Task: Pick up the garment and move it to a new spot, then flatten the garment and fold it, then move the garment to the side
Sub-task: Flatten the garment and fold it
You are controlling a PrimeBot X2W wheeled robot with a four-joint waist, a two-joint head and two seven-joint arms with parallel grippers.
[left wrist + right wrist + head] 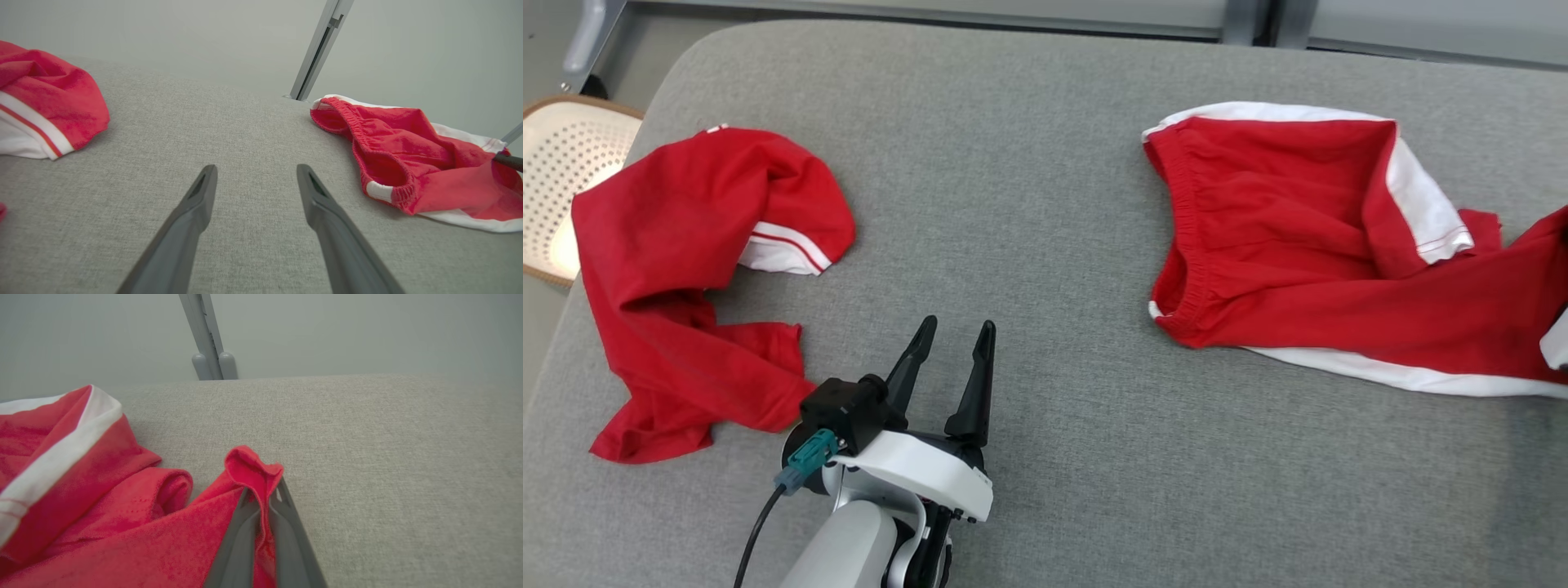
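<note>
The right gripper (263,492) pinches a fold of the red shorts (1282,245), which lie on the right of the gray cushion (1013,163). The left gripper (956,331) is spread wide, near a red shirt (670,237) on the left.

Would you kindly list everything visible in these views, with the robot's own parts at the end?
Shorts: one, red with white stripes, surface's right.
Crumpled garment: one, red, white trim, left edge.
Padded surface: one, grey, under both.
Perforated basket: one, cream, beyond left edge.
Metal uprights: at least two, grey, behind.
Left gripper: one, dark, open, between garments.
Right gripper: one, dark, shut on shorts' fold.
</note>
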